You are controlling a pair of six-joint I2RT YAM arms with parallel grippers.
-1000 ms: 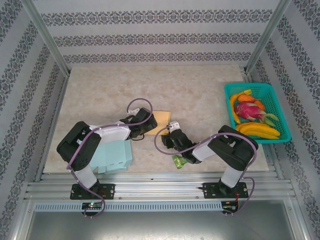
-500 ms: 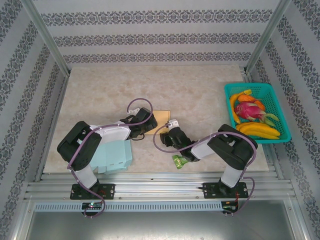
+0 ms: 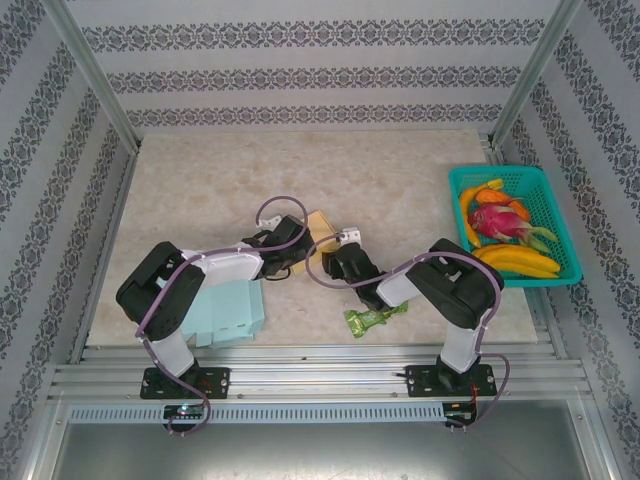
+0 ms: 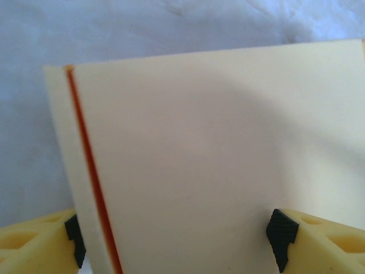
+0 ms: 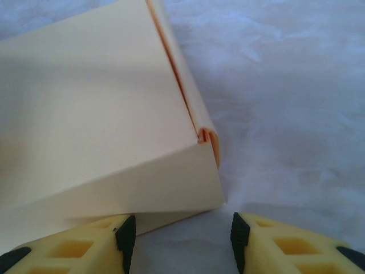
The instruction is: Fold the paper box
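**Cream box lying between two arms at mid-table**

The flat cream-coloured paper box point(image 3: 321, 225) lies near the middle of the beige marble-patterned table point(image 3: 200, 180). The left arm point(image 3: 225, 265) reaches it from the near left, and the right arm point(image 3: 420, 285) reaches it from the near right.

In the left wrist view the box point(image 4: 217, 154) is a broad pale panel with a thin orange-red line down its left edge. The left fingers point(image 4: 34, 245), yellow with black pads, stand wide apart at the bottom of that view. The panel spans the gap between them and runs on past the right-hand pad. Whether they press on the box cannot be told.

In the right wrist view the box point(image 5: 85, 114) is a shallow wedge. Its upper panel is lifted off the lower one, and a folded orange-lined seam runs along the right edge. The right fingers point(image 5: 74, 251) are moderately spread and hold nothing. The box's near corner sits just beyond the gap between them, above bare table.

A stack of pale blue-green paper sheets point(image 3: 230, 312) lies under the left arm. A crumpled green wrapper point(image 3: 368, 318) lies near the right arm. A teal plastic basket point(image 3: 458, 183) holding bananas and a pink dragon fruit stands at the table's right edge, well apart from the box.
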